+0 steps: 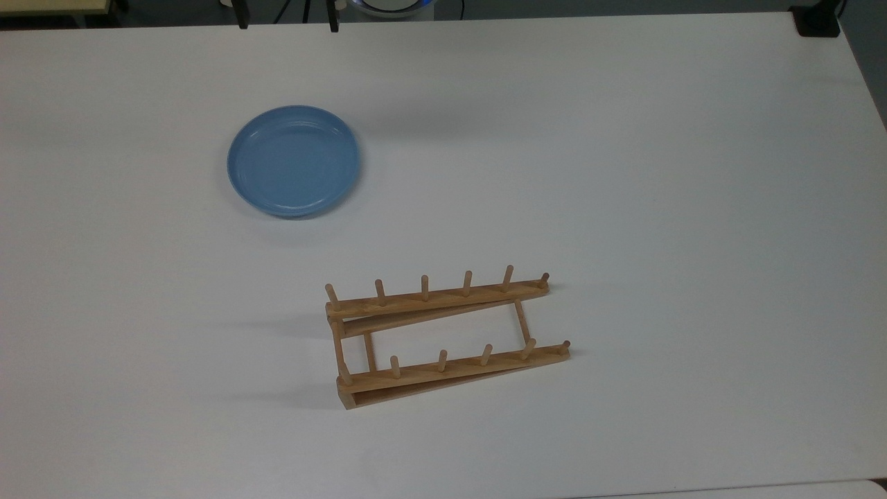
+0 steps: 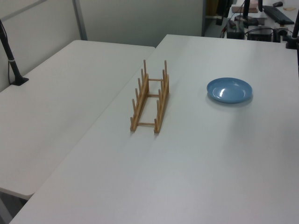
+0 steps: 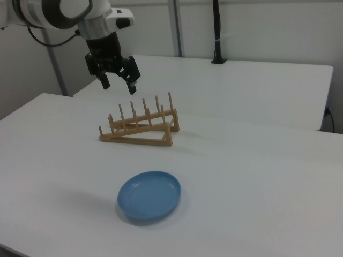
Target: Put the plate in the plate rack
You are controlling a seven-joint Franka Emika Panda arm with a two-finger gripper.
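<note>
Right view: the gripper (image 3: 119,82) hangs in the air at the upper left of the frame, fingers spread apart and holding nothing, with nothing beneath it but bare table (image 3: 257,160). The plate (image 3: 149,195) lies flat, rim up, in the lower centre of the frame, well apart from the gripper. The plate rack (image 3: 139,127) stands above the plate in the frame, its pegs upright and every slot unoccupied.

Top view: plate (image 1: 294,161) at the upper left of the frame, rack (image 1: 443,337) at lower centre, the two well apart and not touching.

Assessment: the task is at its opening step, the approach to the plate; no grasp has been made. The next move calls for bringing the gripper down over the plate's raised rim and closing on that rim, since the flat, glossy dish offers no other hold. A slip at the rim is the likely risk.
</note>
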